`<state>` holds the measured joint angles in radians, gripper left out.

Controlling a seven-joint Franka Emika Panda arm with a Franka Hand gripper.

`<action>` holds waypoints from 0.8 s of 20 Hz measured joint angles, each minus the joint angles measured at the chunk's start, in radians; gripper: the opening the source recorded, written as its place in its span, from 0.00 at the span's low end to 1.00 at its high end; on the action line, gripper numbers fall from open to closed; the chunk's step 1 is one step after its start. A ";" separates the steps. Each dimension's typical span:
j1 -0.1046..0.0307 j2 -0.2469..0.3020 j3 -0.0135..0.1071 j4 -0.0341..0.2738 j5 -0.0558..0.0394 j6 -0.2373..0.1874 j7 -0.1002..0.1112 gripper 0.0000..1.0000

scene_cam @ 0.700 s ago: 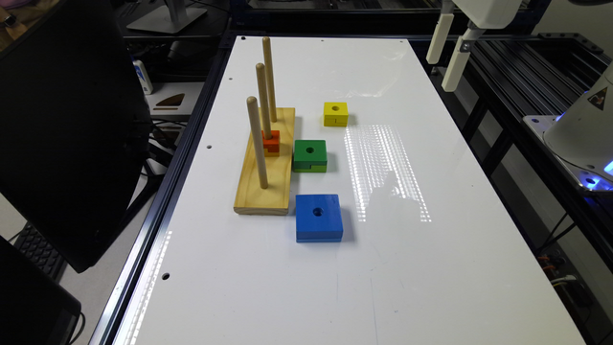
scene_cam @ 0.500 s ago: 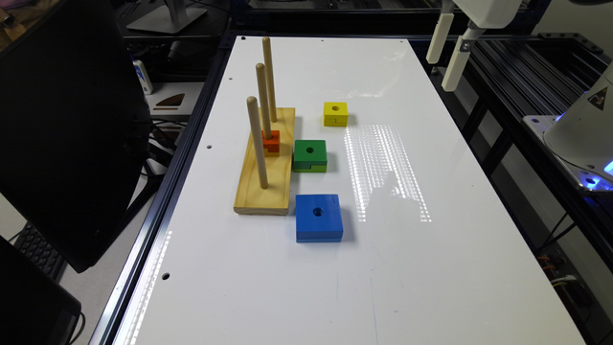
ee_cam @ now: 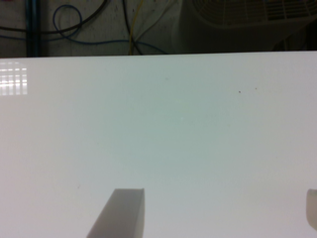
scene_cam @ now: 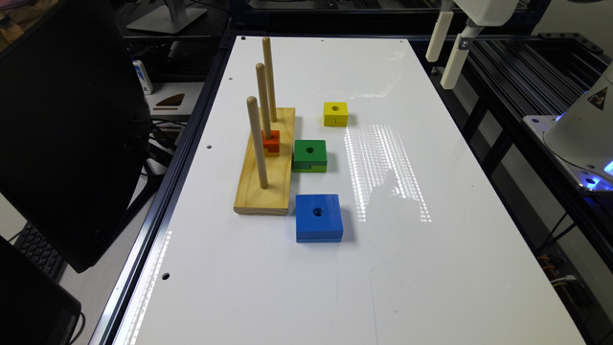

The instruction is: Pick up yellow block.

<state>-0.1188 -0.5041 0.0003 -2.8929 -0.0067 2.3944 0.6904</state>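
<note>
Clearly, the reach toward the target has not yet been made, so the step in hand is judged to be the approach. Going from the exterior view's left to its right, a dark monitor point(scene_cam: 72, 134) is seen beside the tabletop point(scene_cam: 431, 268), then a wooden peg board point(scene_cam: 266, 167) with three upright pegs and a small orange block point(scene_cam: 271, 143) threaded on the middle one. Just beside the board, a green block point(scene_cam: 310, 155) and a blue block point(scene_cam: 318, 217) are laid, and the yellow block point(scene_cam: 335, 113) is set flat farther back, apart from the green one and well clear of the pegs, its hole facing up.

To be done well, the approach should be brought over the yellow block from above, with the jaws centred on it and lined up square to two opposite flat sides. A straight descent is advised, so that the green block and the board are not brushed, and the closing should be made low on the block so that it is not tipped.

At the far corner, on the exterior view's right, the gripper point(scene_cam: 448, 52) is held high near the tabletop's edge, well apart from the yellow block. In the wrist view the jaws are seen spread wide, with bare white tabletop between the two fingertips point(ee_cam: 121, 213) and nothing held.
</note>
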 joint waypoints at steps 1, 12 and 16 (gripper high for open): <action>-0.002 0.000 0.000 0.000 0.0000 0.000 -0.002 1.00; -0.023 0.002 0.000 0.020 -0.0011 0.002 -0.020 1.00; -0.029 0.002 0.000 0.027 -0.0011 0.002 -0.026 1.00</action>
<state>-0.1482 -0.5017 0.0003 -2.8660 -0.0078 2.3960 0.6640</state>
